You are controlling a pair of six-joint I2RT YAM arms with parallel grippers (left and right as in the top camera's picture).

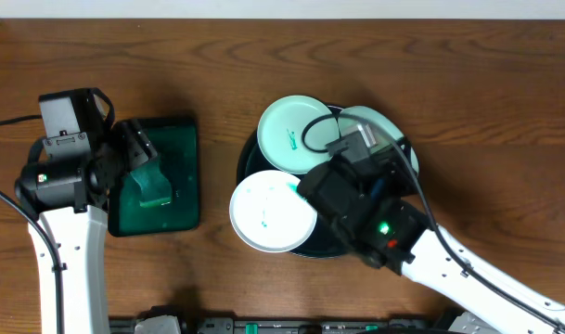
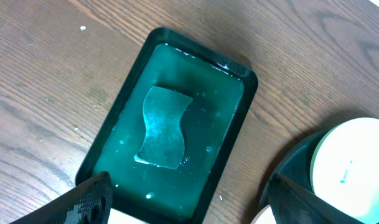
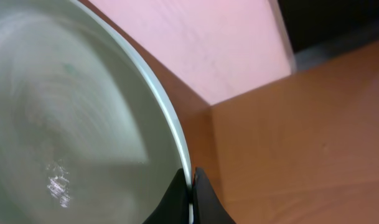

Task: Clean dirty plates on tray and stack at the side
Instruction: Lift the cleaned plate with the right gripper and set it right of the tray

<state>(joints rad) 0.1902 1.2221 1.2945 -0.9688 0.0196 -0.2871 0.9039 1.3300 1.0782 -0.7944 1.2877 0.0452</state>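
The black tray [image 1: 248,160] sits at mid-table [image 1: 468,83] and carries two of the three plates.

- Left mint-green plate [image 1: 296,134]: at the tray's far-left side, with a small green smear at its centre.
- White plate [image 1: 273,211]: at the near-left side, overhanging the tray rim, with a faint green mark.
- Right mint-green plate [image 1: 386,125]: held up above the far-right side, partly covered by the right arm.

Right hand [image 3: 190,193]: its fingertips are closed on the thin rim of a pale plate [image 3: 71,112] that fills the left of the wrist view. It appears to be the right mint-green plate (the arm hides the contact point from overhead).

Left hand [image 2: 189,183]: its fingers are spread wide and hold nothing. It hangs above the green tray [image 2: 251,81], which lies on the table to the left of the black tray, apart from it. This rectangular tray holds clear liquid, with a sponge [image 2: 163,127] lying flat near its centre
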